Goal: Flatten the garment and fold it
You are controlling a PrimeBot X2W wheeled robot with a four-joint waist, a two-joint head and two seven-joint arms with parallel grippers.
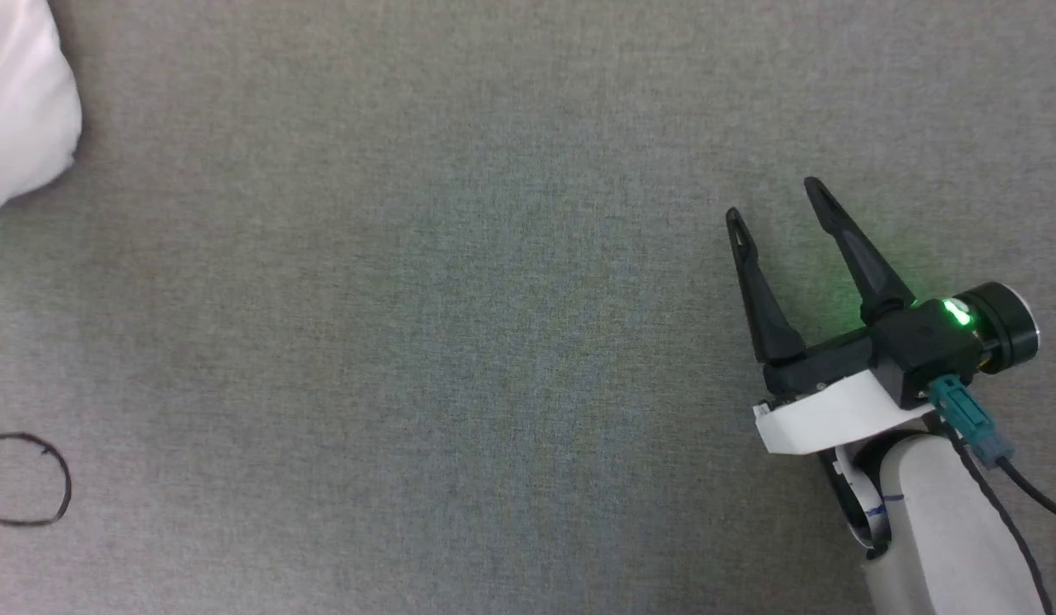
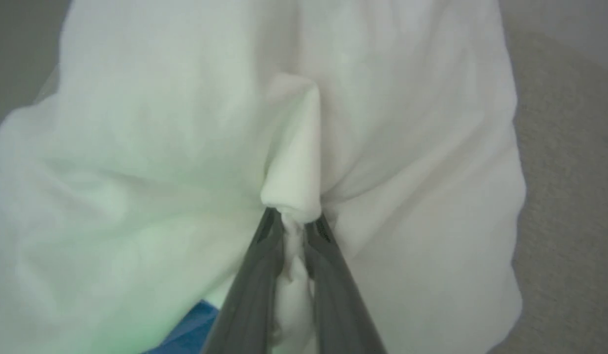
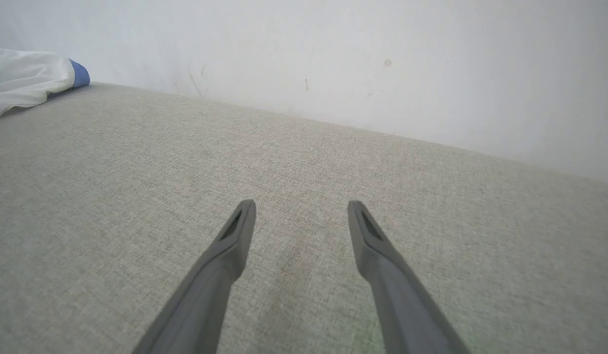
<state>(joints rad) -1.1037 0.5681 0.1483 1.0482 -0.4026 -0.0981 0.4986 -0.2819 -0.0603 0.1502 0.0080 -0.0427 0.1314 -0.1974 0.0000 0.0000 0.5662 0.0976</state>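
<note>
Left wrist view: the left gripper (image 2: 294, 221), fingers drawn narrow, pinches a raised fold in the white body of the garment (image 2: 407, 147), with a sliver of blue at the lower edge. Head view: the right gripper (image 1: 772, 199) is over the grey counter (image 1: 451, 342), fingers spread wide and holding nothing, well apart from the garment bunched at the far left corner; a thin black cord (image 1: 68, 487) loops at the near left edge. Right wrist view: the garment's blue-edged end lies beside a white wall (image 3: 333, 59).
</note>
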